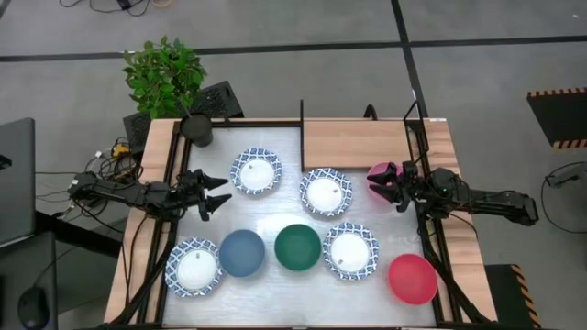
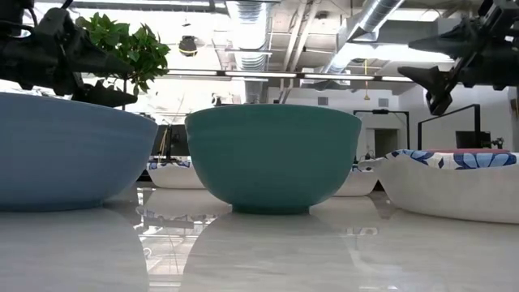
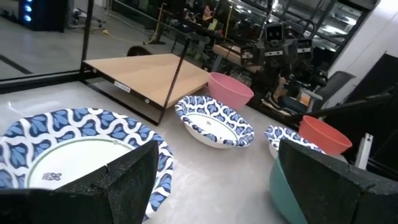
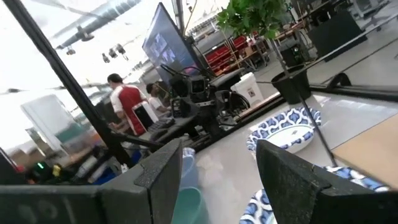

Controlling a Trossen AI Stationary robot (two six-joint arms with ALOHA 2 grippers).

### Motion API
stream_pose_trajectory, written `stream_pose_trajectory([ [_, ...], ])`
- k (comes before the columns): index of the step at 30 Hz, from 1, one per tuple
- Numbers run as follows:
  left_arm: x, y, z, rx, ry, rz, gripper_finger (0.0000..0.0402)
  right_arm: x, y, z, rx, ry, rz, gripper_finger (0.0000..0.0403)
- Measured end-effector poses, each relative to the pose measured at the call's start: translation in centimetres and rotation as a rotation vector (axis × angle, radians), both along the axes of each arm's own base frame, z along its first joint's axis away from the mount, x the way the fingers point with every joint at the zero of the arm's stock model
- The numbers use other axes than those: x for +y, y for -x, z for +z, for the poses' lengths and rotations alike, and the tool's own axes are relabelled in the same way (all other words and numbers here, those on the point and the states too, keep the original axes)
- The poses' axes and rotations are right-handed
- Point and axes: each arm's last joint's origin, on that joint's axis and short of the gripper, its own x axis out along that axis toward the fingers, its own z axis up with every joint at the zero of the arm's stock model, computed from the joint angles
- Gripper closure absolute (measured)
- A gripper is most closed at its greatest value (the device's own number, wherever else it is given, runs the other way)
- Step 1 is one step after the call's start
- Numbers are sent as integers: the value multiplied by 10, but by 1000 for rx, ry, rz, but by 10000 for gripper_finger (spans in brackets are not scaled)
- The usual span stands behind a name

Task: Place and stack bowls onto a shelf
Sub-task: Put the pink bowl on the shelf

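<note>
Eight bowls stand on the white tabletop. Four are white with blue rims (image 1: 255, 171), (image 1: 325, 192), (image 1: 350, 249), (image 1: 193, 267). The others are the blue bowl (image 1: 241, 252), green bowl (image 1: 297, 247), red bowl (image 1: 412, 279) and pink bowl (image 1: 377, 172). The wooden shelf (image 1: 353, 144) lies at the far edge, with nothing on it. My right gripper (image 1: 390, 191) is open and raised beside the pink bowl, partly covering it from above. My left gripper (image 1: 220, 191) is open and hovers at the left, near the far-left patterned bowl (image 3: 74, 149).
A potted plant (image 1: 168, 78) in a dark pot (image 1: 195, 128) stands at the far left corner. Thin black posts (image 1: 302, 119) rise at the shelf's edges. Wooden strips border the table at left and right. People and equipment show in the room beyond.
</note>
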Motion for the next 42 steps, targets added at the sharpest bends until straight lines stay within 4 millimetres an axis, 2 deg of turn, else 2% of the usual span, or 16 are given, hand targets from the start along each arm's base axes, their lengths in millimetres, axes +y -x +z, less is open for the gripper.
stream_pose_trajectory([
  [3, 0, 0, 0, -2, 3, 11, 84, 0, 1, 6, -13, -44, 8, 172],
  [7, 2, 1, 0, -3, 2, 63, 84, 1, 6, 29, -84, -18, 8, 172],
  [10, 3, 1, 0, 0, -10, 97, 84, 2, 9, 47, -75, 33, -2, 172],
  [12, 3, 1, 0, 0, -10, 99, 84, 2, 10, 58, 20, 58, -12, 172],
  [15, 3, 1, 0, -3, -1, 96, 84, 0, 7, 65, 253, 48, -46, 175],
  [22, 3, 1, 0, -6, 8, 96, 84, -4, -21, 79, 736, 13, -9, 177],
  [29, 3, 1, 0, -12, 24, 96, 84, 1, -44, 69, 1251, -24, 55, 178],
  [34, 3, 1, 0, -11, 22, 96, 84, 6, -62, 51, 1437, -25, 77, 178],
  [42, 3, 1, 0, -14, 29, 96, 84, 6, -81, 22, 1656, 83, -51, 178],
])
